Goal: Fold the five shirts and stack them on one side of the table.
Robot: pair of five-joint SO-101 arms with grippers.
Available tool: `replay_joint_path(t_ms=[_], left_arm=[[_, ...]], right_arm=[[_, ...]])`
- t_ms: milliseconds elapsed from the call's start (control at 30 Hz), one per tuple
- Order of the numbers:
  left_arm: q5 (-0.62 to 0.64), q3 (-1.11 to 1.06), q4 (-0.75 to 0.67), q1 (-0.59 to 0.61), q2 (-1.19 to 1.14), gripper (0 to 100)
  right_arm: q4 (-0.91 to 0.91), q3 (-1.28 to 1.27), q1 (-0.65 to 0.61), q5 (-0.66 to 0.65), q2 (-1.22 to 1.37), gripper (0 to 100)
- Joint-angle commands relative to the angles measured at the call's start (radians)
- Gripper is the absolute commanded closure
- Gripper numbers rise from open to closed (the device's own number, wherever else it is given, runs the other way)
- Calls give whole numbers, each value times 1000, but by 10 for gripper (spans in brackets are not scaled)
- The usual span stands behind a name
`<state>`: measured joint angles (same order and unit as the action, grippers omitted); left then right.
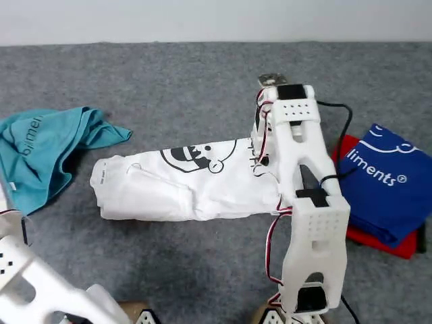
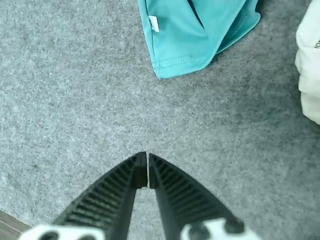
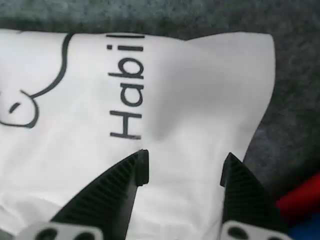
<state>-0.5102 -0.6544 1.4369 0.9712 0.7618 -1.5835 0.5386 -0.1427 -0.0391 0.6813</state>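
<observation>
**Operator:** Where was the white shirt [image 1: 182,185] at that point?

**Reviewer:** It lay across the middle of the table [image 1: 169,81], printed side up and already narrowed into a long band. You had your right gripper [image 3: 186,160] poised over the end nearest the blue shirt [image 1: 388,179]. Its fingers were partly open and gripped nothing, with cloth beneath both tips. I'd judge you placed it there to pinch that end and fold it toward the other.

**Operator:** And the left?

**Reviewer:** Your left gripper [image 2: 148,160] hung over bare table near the teal shirt [image 2: 195,35]. Its fingers were pressed together with nothing between them, so I'd say it was parked out of the way. The teal shirt lay crumpled and unfolded on your left. The blue shirt rested folded on the red shirt [image 1: 398,246] on your right, so that side looked like your stacking spot.
</observation>
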Motion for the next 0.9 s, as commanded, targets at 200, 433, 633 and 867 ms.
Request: replay_joint_path(t_ms=[200,433,633,867], left_arm=[[-6,15,3,-11,23,985],[-6,12,5,-11,26,985],[-6,15,25,-11,28,985],[-6,15,25,-9,31,985]], right_arm=[[56,3,56,12,113,757],[24,23,50,-31,174,887],[-24,51,51,-153,97,982],[-90,51,27,-219,-56,988]])
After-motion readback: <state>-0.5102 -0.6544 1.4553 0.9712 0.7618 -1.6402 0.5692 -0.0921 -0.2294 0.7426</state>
